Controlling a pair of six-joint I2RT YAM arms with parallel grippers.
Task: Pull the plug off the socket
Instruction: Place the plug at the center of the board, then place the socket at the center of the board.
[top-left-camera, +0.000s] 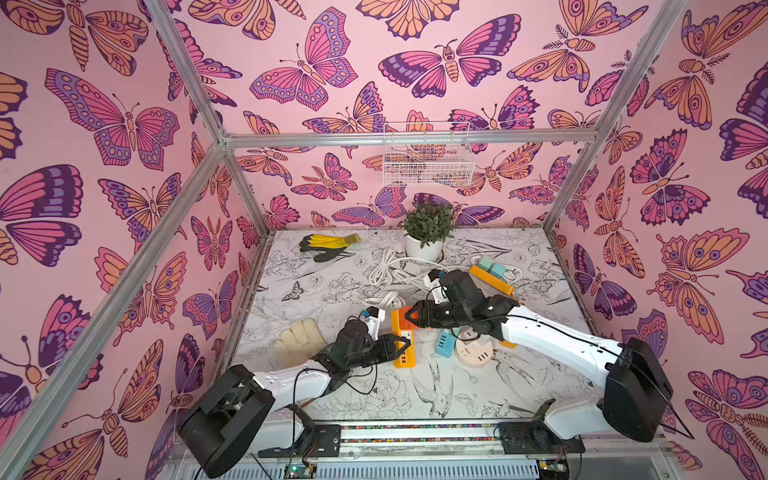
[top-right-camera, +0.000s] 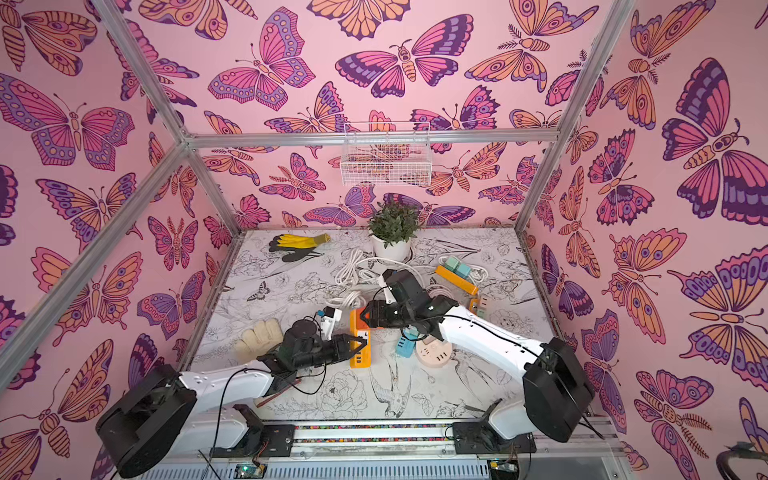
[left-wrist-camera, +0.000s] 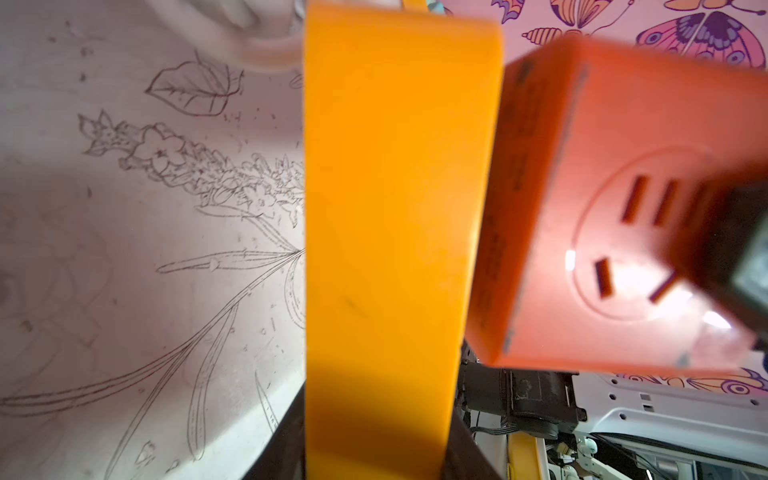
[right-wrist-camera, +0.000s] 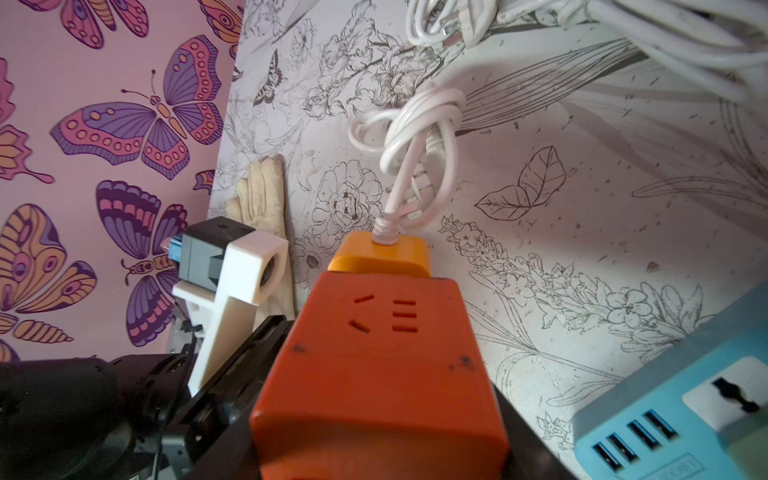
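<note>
Where butterfly walls (top-left-camera: 104, 166) enclose it, the floral tabletop (top-left-camera: 332, 270) seems speckled.

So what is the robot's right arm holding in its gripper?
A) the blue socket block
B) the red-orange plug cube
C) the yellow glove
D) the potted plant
B: the right wrist view shows the red-orange plug cube between the jaws of the right gripper, closed on it; the left gripper holds the yellow power strip.
</note>
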